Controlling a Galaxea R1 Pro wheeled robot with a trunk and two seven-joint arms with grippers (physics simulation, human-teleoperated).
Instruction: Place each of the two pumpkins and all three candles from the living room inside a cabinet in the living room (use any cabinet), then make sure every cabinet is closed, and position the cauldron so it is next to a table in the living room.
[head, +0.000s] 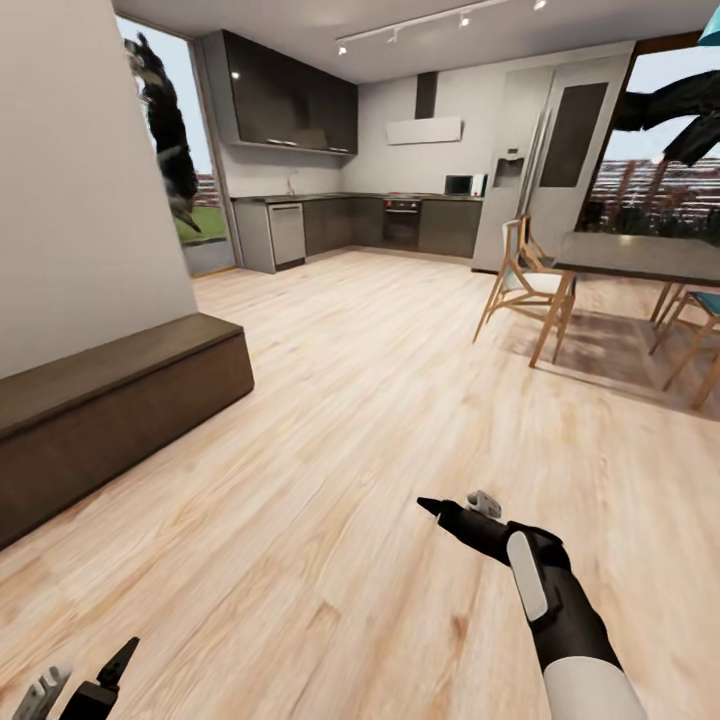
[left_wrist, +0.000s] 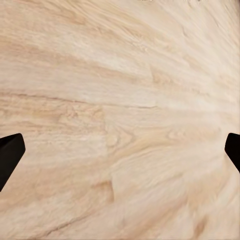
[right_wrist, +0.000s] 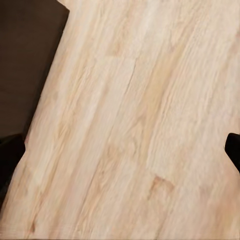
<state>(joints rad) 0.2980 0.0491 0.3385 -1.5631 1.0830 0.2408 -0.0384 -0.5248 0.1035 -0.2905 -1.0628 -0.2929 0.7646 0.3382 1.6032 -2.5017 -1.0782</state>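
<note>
The long, low dark-brown cabinet (head: 110, 400) stands against the left wall, its fronts shut flush. My right gripper (head: 458, 503) hovers open over bare wood floor, right of the cabinet's end. The right wrist view shows its fingertips (right_wrist: 10, 157) far apart with nothing between them and a corner of the cabinet (right_wrist: 25, 60) at the edge. My left gripper (head: 80, 675) is low at the picture's bottom left, open, its fingertips (left_wrist: 9, 152) spread over bare floor. Pumpkins, candles, cauldron and coffee table are out of view.
Light wood floor (head: 350, 400) stretches ahead to a dark grey kitchen (head: 350, 220) at the back. A dining table (head: 640, 255) with wooden chairs (head: 525, 285) stands at the right. A white wall (head: 80, 170) rises behind the cabinet.
</note>
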